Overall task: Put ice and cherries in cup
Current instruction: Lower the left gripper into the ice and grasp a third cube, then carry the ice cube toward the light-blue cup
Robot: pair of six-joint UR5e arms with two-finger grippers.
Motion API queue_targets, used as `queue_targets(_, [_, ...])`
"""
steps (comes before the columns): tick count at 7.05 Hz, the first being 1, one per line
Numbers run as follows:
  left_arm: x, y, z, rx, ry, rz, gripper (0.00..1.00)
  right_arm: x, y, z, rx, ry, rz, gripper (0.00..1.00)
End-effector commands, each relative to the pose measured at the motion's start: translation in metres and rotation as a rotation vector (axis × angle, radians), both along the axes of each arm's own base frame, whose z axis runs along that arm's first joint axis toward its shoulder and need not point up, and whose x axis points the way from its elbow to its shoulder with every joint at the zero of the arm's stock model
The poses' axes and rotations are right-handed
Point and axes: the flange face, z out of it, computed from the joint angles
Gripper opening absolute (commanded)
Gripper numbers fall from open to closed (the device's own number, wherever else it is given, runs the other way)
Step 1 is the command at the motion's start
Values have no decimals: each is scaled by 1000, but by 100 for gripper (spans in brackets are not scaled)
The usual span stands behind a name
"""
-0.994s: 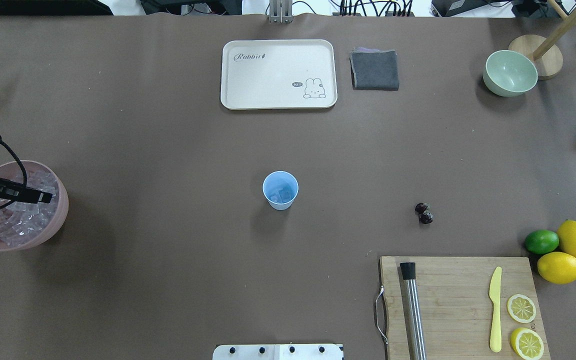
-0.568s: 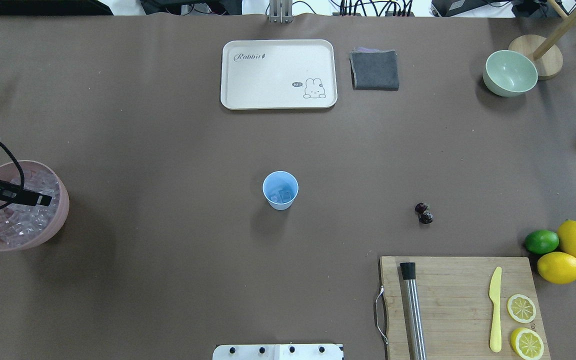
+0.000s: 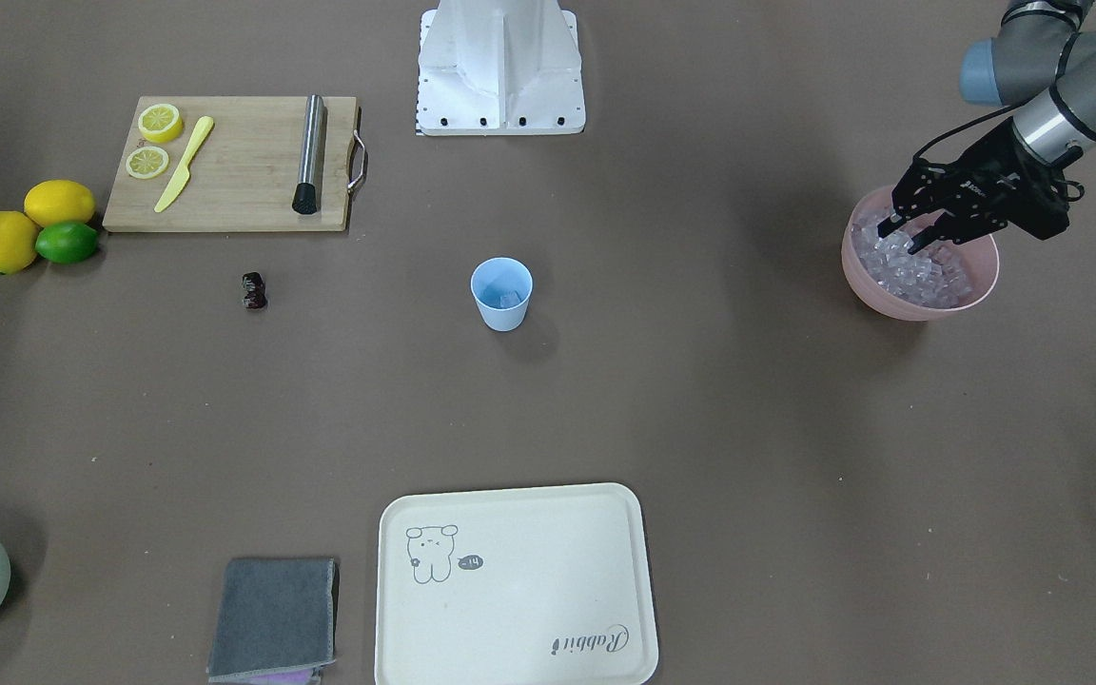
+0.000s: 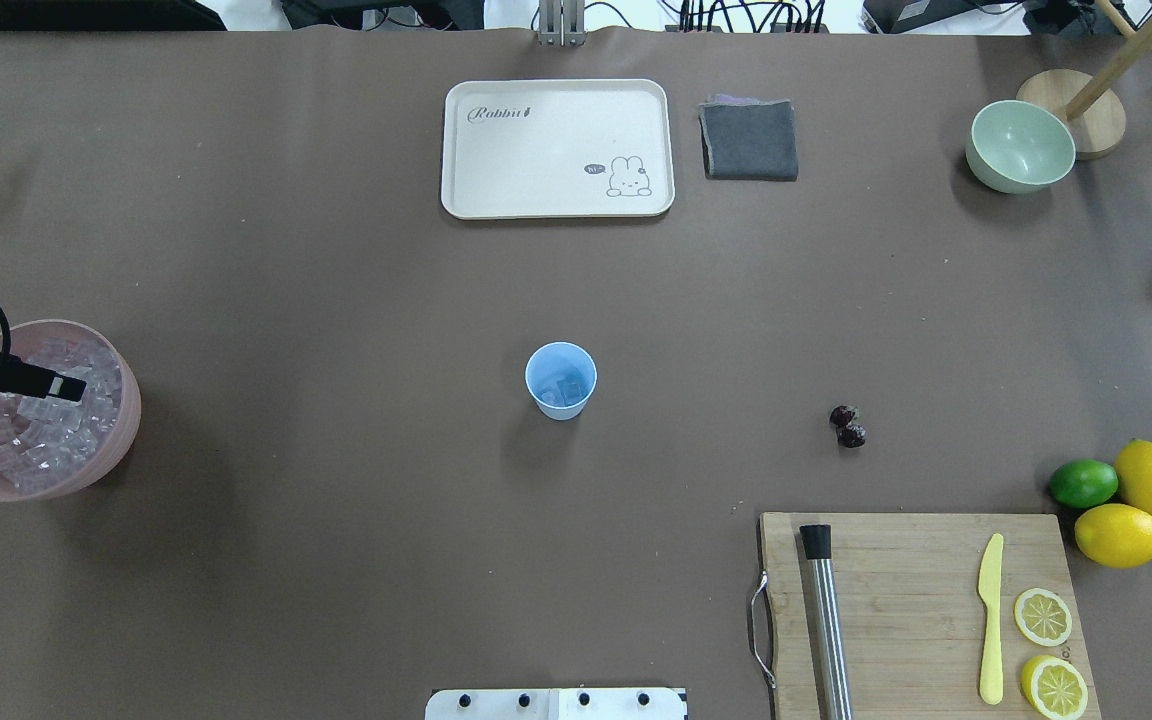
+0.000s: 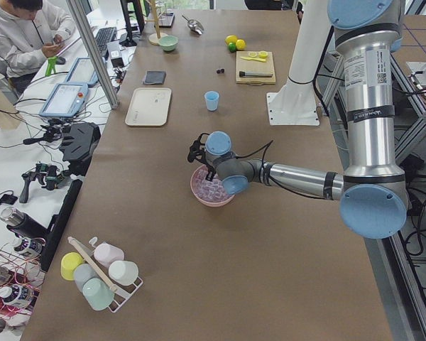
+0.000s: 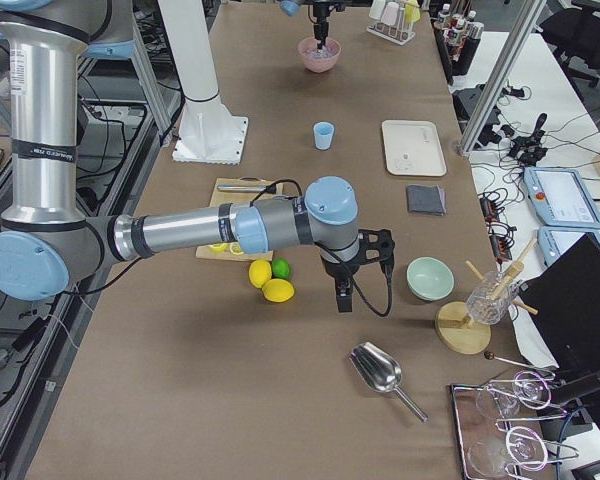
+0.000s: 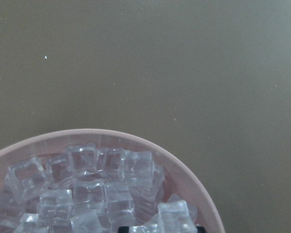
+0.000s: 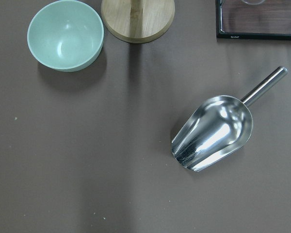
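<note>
The left end effector (image 3: 908, 233) hangs in the round pink plastic bowl (image 3: 867, 290), at nine o'clock from the small light-blue plastic cup (image 4: 561, 378) seen from overhead. Its fingers are closed on clear ice cubes (image 3: 929, 276). Best to keep the grip and lift straight up. The forearm slopes down with the wrist pitched steeply. The dark glossy cherries (image 4: 847, 427) lie on the brown worktop (image 4: 336, 560) at three o'clock from the cup. The right end effector (image 6: 344, 300) is open and still.

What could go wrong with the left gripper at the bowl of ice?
The left gripper is closed on ice; a smooth cube may squirt out as it lifts. Pressing into the pile could shove or tilt the pink bowl. The cup stands far off, so a weakly held cube might drop on the way.
</note>
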Motion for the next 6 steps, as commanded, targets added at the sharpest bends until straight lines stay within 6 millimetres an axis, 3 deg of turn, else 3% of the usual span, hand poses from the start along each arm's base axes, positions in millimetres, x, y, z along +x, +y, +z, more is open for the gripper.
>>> queue_targets(1, [2,-15,-24,17,33,-8,0,0,0,0,1,0,0,100])
queue_targets(3, [28,-46,-83,-97,118,-77,0,0,0,0,1,0,0,100])
queue_targets(4, [49,-51,-108,-117,145,-84,0,0,0,0,1,0,0,100])
queue_targets(5, [94,-52,-141,-157,175,-127,0,0,0,0,1,0,0,100])
queue_targets(6, [153,-40,-175,-194,209,-170,0,0,0,0,1,0,0,100])
